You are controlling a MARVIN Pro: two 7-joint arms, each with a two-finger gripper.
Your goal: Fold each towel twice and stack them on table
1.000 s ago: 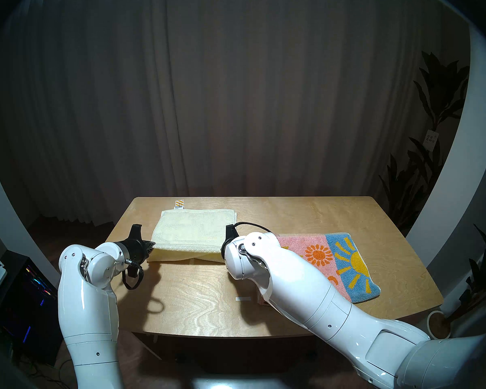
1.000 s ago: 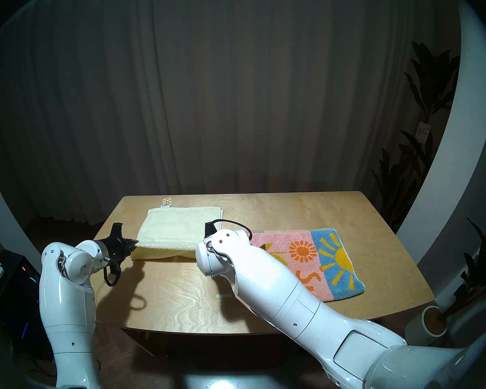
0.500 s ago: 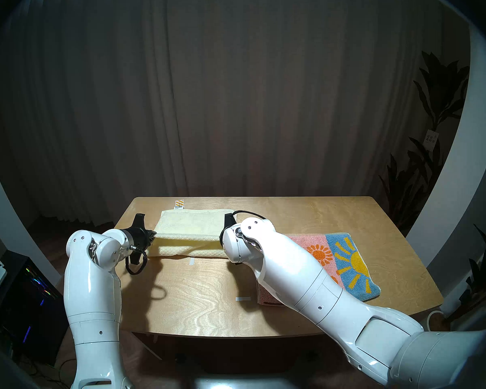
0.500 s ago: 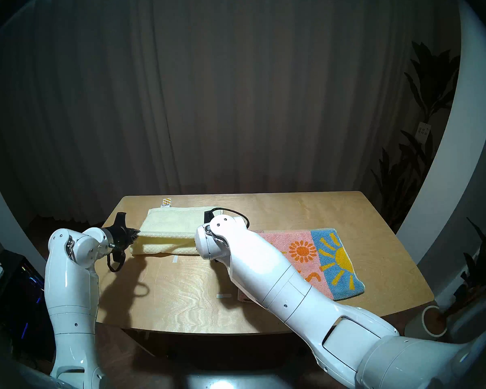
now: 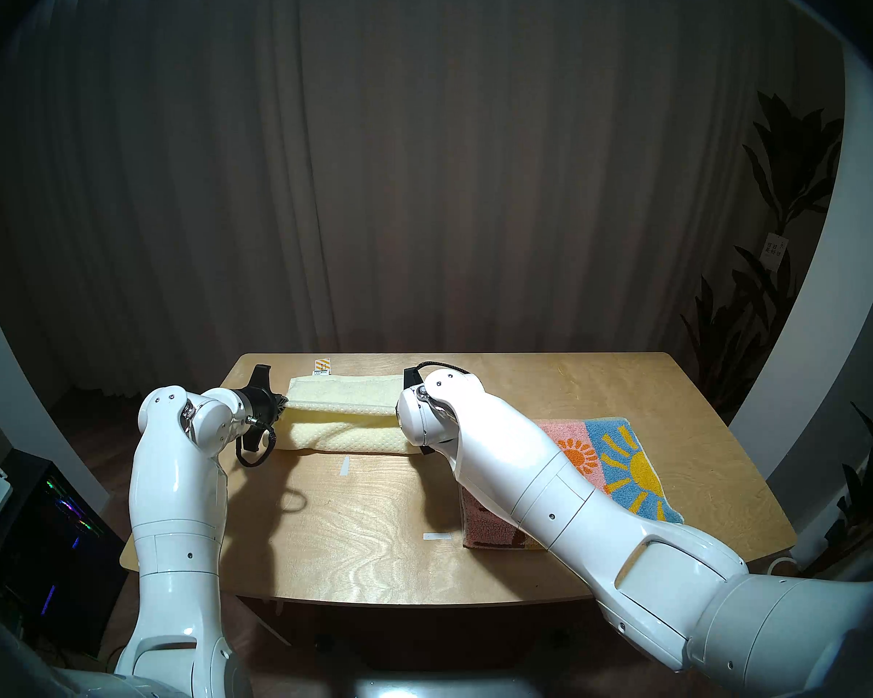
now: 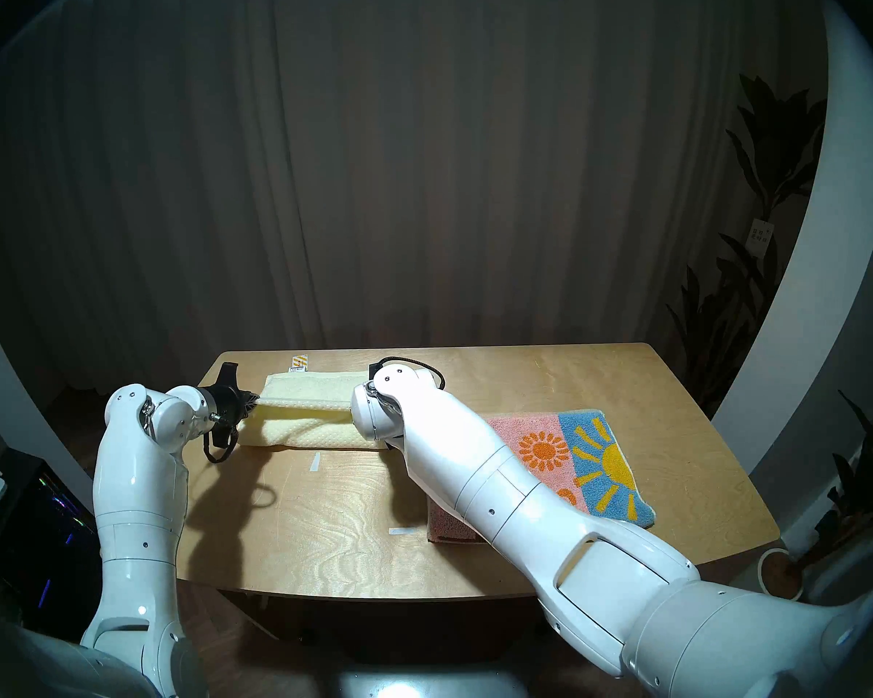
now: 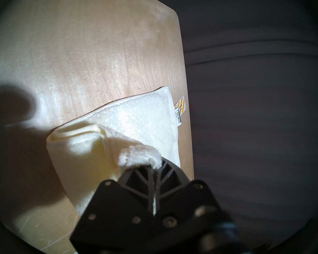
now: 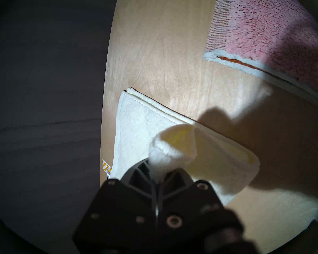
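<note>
Plywood table, light, grain showing: near half bare at left and centre save two white tape marks; the mark at mid-table, hidden under cloth a second ago, is now uncovered.
Pink-and-blue sun towel, terry, orange flowers: lies flat at the table's right, partly under the right forearm; its near pink corner, partly hidden by the arm a second ago, now shows more. Position unchanged.
Left gripper, black: fingers pressed together, pinching the left corner of the cream-yellow towel.
Right gripper, black: fingers pressed together, pinching the towel's right corner; hidden behind the wrist in the head views.
Cream-yellow towel, dotted terry: lies on the table's far left part. Its gripped edge hangs lifted between the two grippers and has travelled from the near side toward the far hem since a second ago; the rolled fold below has moved back with it.
Striped care label: at the towel's far hem, flat on the wood, unmoved.
</note>
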